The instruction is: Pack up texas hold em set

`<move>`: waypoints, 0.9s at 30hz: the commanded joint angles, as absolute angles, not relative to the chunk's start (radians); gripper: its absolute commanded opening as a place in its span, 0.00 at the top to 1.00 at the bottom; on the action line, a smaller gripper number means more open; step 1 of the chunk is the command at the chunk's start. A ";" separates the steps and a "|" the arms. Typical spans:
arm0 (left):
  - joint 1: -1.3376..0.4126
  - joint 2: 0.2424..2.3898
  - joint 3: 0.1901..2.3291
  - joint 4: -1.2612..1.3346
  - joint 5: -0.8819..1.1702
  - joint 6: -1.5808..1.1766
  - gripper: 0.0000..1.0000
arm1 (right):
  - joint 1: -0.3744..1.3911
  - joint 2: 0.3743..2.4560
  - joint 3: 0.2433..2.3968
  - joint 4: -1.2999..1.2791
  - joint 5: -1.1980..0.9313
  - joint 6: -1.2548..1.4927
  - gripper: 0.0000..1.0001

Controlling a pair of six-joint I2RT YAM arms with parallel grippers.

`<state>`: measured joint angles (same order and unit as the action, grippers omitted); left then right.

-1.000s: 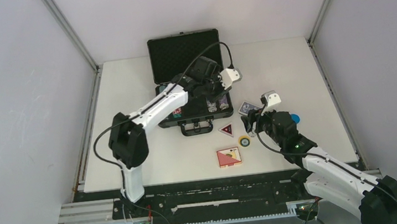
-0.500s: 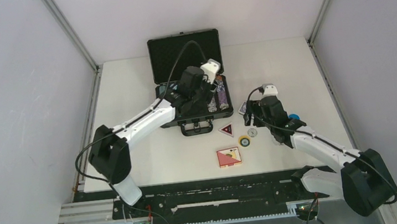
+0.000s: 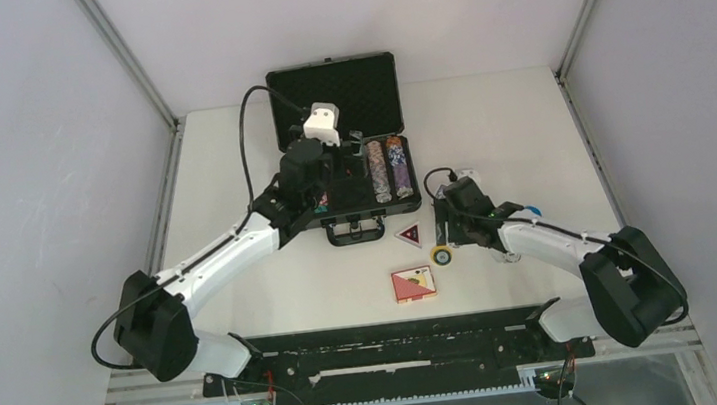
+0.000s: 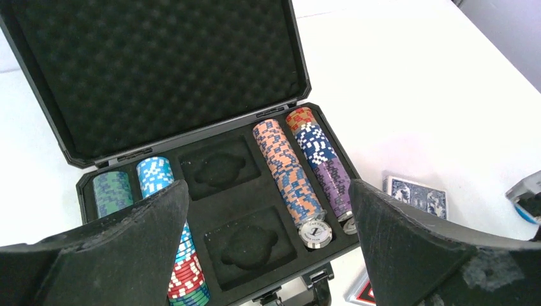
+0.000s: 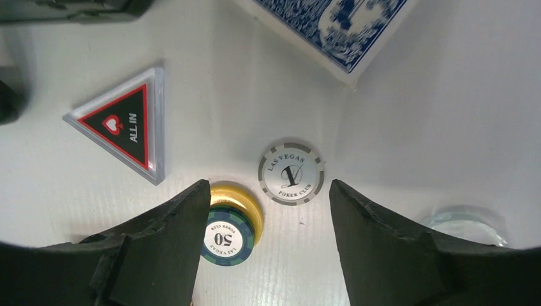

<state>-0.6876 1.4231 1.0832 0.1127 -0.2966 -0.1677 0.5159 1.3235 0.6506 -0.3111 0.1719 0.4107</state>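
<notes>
the left gripper (image 4: 268, 188) hangs above the open black briefcase (image 4: 159, 64), its jaws spread wide with nothing in them. between the jaws lie two foam recesses (image 4: 220, 169). toward the finger at the right of its wrist view run an orange chip row (image 4: 287, 169) and a blue-and-purple chip row (image 4: 322, 156). by the opposite finger are a light blue chip row (image 4: 156, 175) and a green chip row (image 4: 111, 191).

the right gripper (image 5: 268, 186) is low over the table (image 5: 415, 127), jaws apart and holding nothing. a white las vegas chip (image 5: 291, 173) lies flat between the jaws, touching neither. against the finger at the left of that view, a green 50 chip (image 5: 224, 239) sits on a gold round button (image 5: 245, 201). beyond that finger lies the triangular all in button (image 5: 127, 124), and ahead of the jaws lies the blue card deck (image 5: 338, 25).
</notes>
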 commanded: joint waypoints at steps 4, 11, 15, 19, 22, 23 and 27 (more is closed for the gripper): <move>-0.685 1.370 1.027 0.219 -0.331 -0.189 0.00 | 0.572 1.366 0.666 -0.301 0.206 0.484 0.26; -0.686 1.365 1.017 0.220 -0.316 -0.187 0.00 | 0.551 1.386 0.623 -0.259 0.208 0.505 0.27; -0.685 1.367 1.017 0.221 -0.309 -0.184 0.00 | 0.541 1.371 0.616 -0.252 0.223 0.507 0.27; -0.685 1.372 1.019 0.222 -0.305 -0.181 0.00 | 0.526 1.356 0.615 -0.247 0.222 0.497 0.27; -0.686 1.377 1.019 0.222 -0.297 -0.182 0.00 | 0.515 1.359 0.618 -0.262 0.236 0.494 0.27; -0.686 1.376 1.019 0.223 -0.297 -0.182 0.00 | 0.517 1.354 0.617 -0.267 0.239 0.494 0.27; -0.685 1.376 1.014 0.230 -0.290 -0.182 0.00 | 0.513 1.355 0.617 -0.270 0.244 0.490 0.27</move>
